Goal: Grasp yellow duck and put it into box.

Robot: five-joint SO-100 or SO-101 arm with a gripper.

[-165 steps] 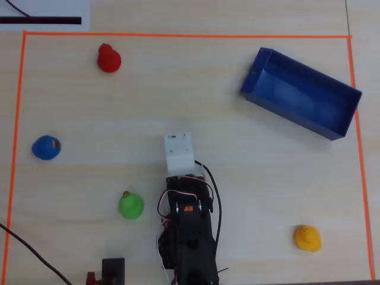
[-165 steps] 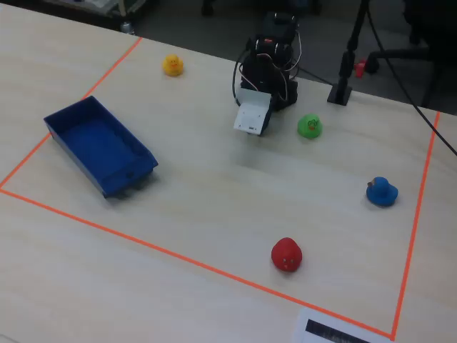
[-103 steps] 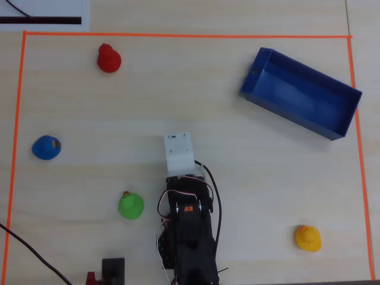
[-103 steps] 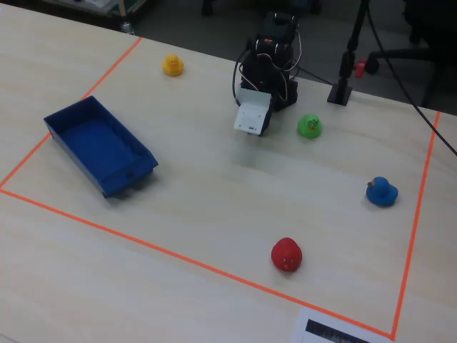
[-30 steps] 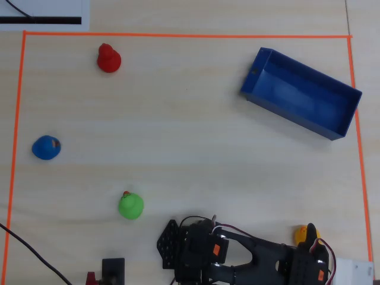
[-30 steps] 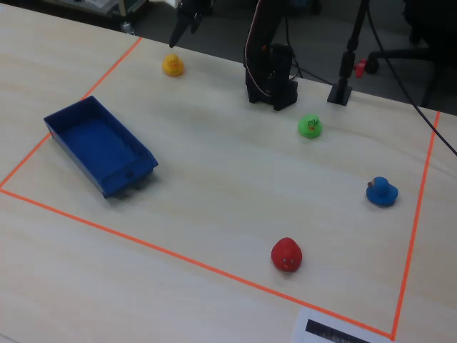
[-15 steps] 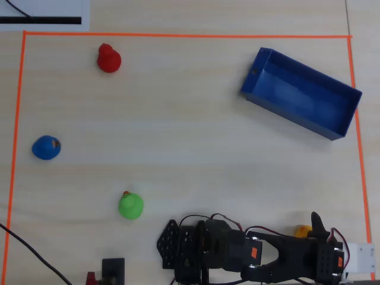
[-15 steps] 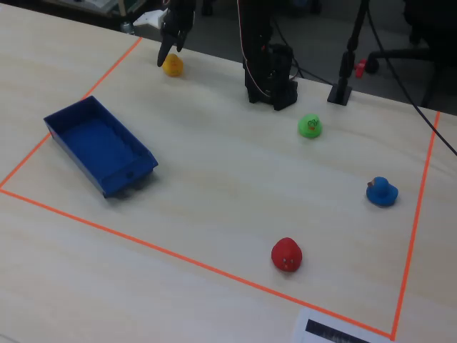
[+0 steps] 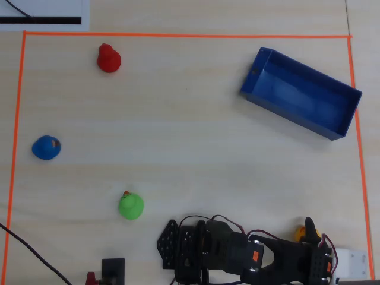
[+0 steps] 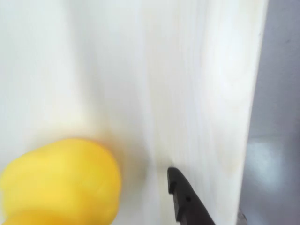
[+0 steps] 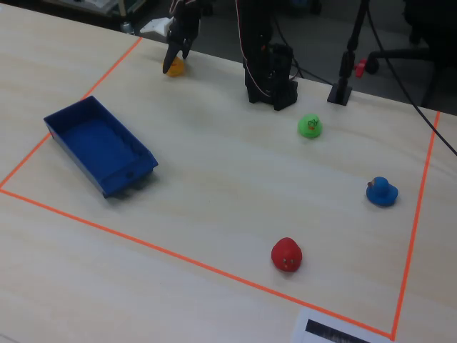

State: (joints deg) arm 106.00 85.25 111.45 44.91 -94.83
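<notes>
The yellow duck (image 9: 308, 233) sits near the bottom right corner of the taped area in the overhead view, partly hidden by the arm. In the wrist view it fills the lower left, blurred (image 10: 61, 183). My gripper (image 11: 176, 51) hangs right over the duck (image 11: 175, 68) in the fixed view. One black fingertip (image 10: 176, 180) stands on the table a small gap to the right of the duck; the other finger is out of frame. The jaws look open around the duck, not touching it. The blue box (image 9: 256, 72) lies empty at the upper right, far from the gripper; it sits at the left of the fixed view (image 11: 123, 179).
A green duck (image 9: 130, 206), a blue duck (image 9: 46, 148) and a red duck (image 9: 109, 59) stand spread over the left half. Orange tape (image 9: 360, 148) borders the work area. The table edge (image 10: 255, 93) runs close to the right of the finger.
</notes>
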